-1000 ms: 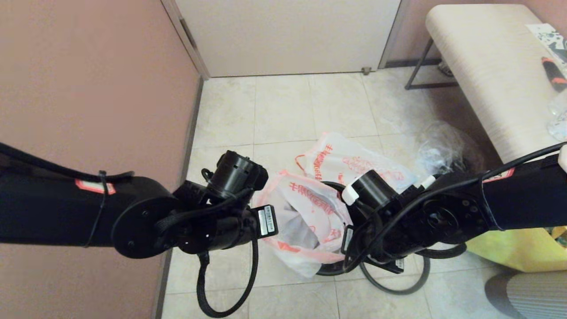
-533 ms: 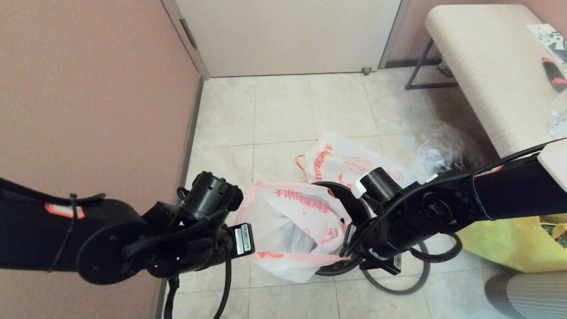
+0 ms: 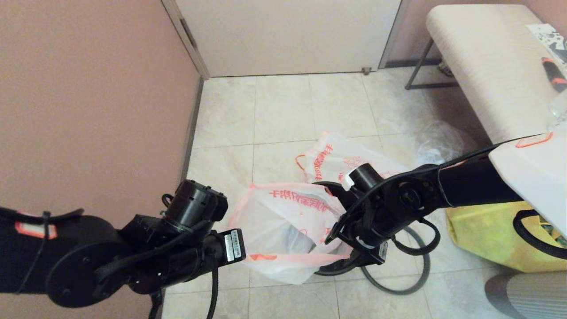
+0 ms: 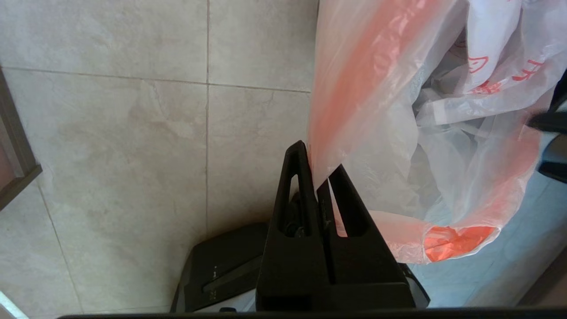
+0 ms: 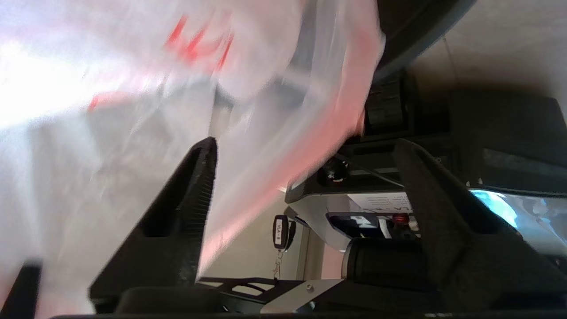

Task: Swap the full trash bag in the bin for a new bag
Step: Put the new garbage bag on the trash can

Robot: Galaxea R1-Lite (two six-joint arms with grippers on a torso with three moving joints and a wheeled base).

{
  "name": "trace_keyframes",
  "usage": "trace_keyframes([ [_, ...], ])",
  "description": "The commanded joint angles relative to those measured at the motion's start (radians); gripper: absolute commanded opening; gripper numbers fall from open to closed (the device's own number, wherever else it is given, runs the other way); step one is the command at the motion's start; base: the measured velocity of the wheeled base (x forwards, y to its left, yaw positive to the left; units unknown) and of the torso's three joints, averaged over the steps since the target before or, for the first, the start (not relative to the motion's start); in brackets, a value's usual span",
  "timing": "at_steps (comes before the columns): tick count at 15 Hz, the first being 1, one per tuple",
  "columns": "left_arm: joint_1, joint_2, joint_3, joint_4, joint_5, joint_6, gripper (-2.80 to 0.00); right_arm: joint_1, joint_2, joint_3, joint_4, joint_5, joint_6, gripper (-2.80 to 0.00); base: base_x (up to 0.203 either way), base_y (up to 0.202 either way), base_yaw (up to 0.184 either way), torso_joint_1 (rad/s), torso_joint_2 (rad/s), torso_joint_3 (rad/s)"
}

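The new bag, milky white with a pink-orange band round its mouth and some red characters, hangs spread open over the bin. Only arcs of the bin's black rim show behind it. My left gripper is shut on the bag's pink-orange edge at the bag's left side. At the bag's right side my right gripper is open, and the bag's pink edge runs loose between its fingers. The full trash bag, with bold red-orange print and an orange handle loop, lies on the floor behind the bin.
A thin dark hoop lies on the tiles right of the bin. A clear bag and a yellow tote sit to the right under a pale bench. A pink wall stands close on the left, a door behind.
My right gripper has opened and let go of the bag's edge. The right arm has come down, the left one drawing leftward, and the bag's mouth now hangs lower and wider over the bin.
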Motion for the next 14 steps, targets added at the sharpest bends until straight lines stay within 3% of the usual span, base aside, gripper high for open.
trace_keyframes([
  [1,0.003,-0.038,0.006,0.002,0.002,-0.004,-2.8,0.0,0.055,-0.057,0.034,0.002,0.005,-2.8,0.0,0.0,0.0,0.0,0.0,0.0],
  [9,0.008,-0.052,0.013,0.0,0.001,-0.004,-2.8,0.013,0.068,-0.09,0.126,0.002,-0.003,-2.8,0.0,0.0,0.0,0.0,0.0,0.0],
  [11,0.008,-0.04,0.012,-0.004,0.0,0.0,-2.8,-0.022,0.008,-0.084,0.13,0.0,-0.008,-2.8,0.0,0.0,0.0,0.0,0.0,0.0],
  [14,0.001,0.052,-0.042,-0.008,-0.003,0.007,-2.8,-0.149,-0.082,-0.084,0.14,-0.004,-0.069,-2.8,0.0,0.0,0.0,0.0,0.0,0.0],
])
